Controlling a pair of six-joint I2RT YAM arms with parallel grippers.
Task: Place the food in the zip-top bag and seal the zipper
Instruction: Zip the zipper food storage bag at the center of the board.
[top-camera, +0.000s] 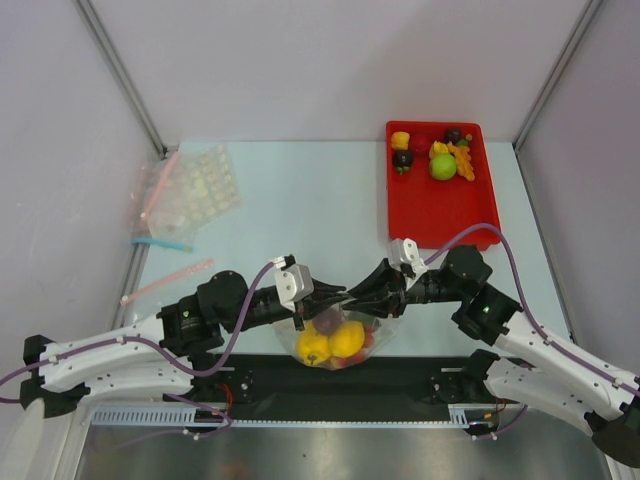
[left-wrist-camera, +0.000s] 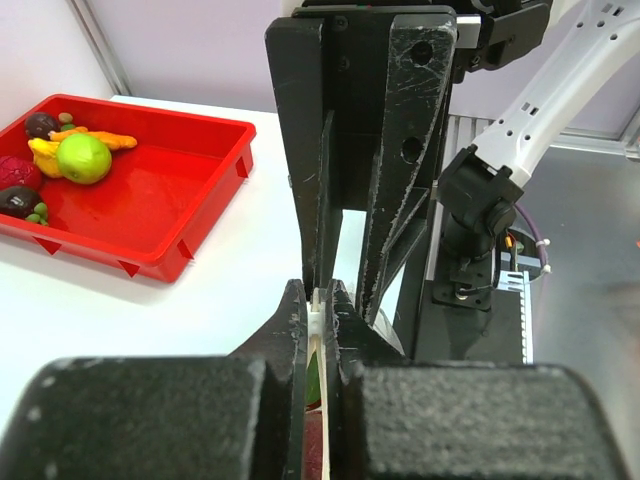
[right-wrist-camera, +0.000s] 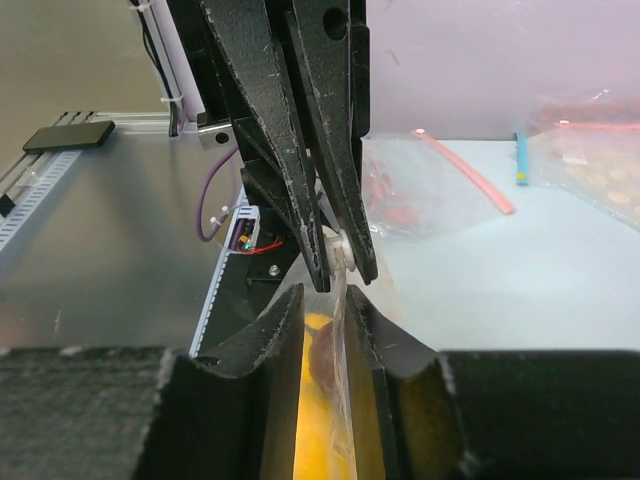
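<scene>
Two grippers meet at the table's near centre. Left gripper (left-wrist-camera: 318, 300) is clamped on the whitish zipper (right-wrist-camera: 338, 252) of the crinkly clear zip-top bag (top-camera: 335, 345), glossy yellow peppers (top-camera: 347, 340) inside. Right gripper (right-wrist-camera: 325, 305) has jaws slightly apart, straddling thin film. Risk: slick rim slips, seal gaps, bag sags. More food (top-camera: 443, 166) sits on the hard red tray (top-camera: 440, 215), far right.

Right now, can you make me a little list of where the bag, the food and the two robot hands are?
left gripper: shut on the zipper
right gripper: jaws slightly apart, bag film between them
zip-top bag: between both grippers
inside bag: yellow peppers, purple piece
red tray: far right, green fruit and other pieces on it
</scene>
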